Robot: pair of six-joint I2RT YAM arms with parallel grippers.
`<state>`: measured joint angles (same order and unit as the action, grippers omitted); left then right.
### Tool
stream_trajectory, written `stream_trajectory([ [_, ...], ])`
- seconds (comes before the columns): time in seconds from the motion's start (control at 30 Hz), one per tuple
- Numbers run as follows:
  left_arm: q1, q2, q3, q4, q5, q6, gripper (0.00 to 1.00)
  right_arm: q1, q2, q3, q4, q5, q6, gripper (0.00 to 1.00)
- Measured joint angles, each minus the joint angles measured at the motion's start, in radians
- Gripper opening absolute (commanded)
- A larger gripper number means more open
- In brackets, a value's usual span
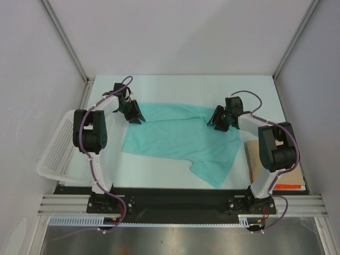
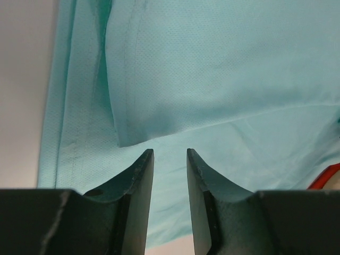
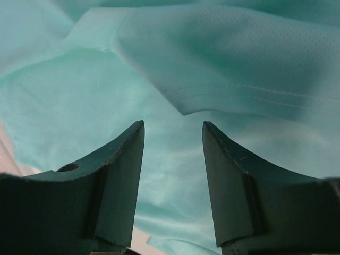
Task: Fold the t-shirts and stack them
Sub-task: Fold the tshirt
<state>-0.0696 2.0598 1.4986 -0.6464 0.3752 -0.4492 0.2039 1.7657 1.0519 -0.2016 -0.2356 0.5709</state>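
A teal t-shirt (image 1: 178,138) lies spread and rumpled on the pale table, one part trailing toward the front right. My left gripper (image 1: 136,118) hovers at the shirt's far left corner, jaws open and empty; in the left wrist view the gripper (image 2: 170,153) is over cloth with a folded hem (image 2: 127,127) just ahead. My right gripper (image 1: 214,121) is at the shirt's far right corner, open and empty; in the right wrist view the gripper (image 3: 172,126) sits above the shirt (image 3: 106,101) with a raised hemmed fold (image 3: 234,90) in front.
A white mesh basket (image 1: 58,149) hangs off the table's left side. A brown cardboard sheet (image 1: 255,159) with a red-orange item (image 1: 289,186) lies at the right, beside the right arm. Grey walls enclose the table.
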Motion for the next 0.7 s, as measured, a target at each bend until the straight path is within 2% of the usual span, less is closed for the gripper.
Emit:
stream_trajectory([
  [0.27,0.000,-0.007,-0.013,0.002,0.026,-0.003,0.36,0.042,0.010,-0.040,0.180,0.077,-0.006,0.54],
  [0.7,0.000,-0.016,-0.031,0.002,0.035,-0.003,0.37,0.045,0.045,-0.041,0.235,0.153,-0.006,0.53],
])
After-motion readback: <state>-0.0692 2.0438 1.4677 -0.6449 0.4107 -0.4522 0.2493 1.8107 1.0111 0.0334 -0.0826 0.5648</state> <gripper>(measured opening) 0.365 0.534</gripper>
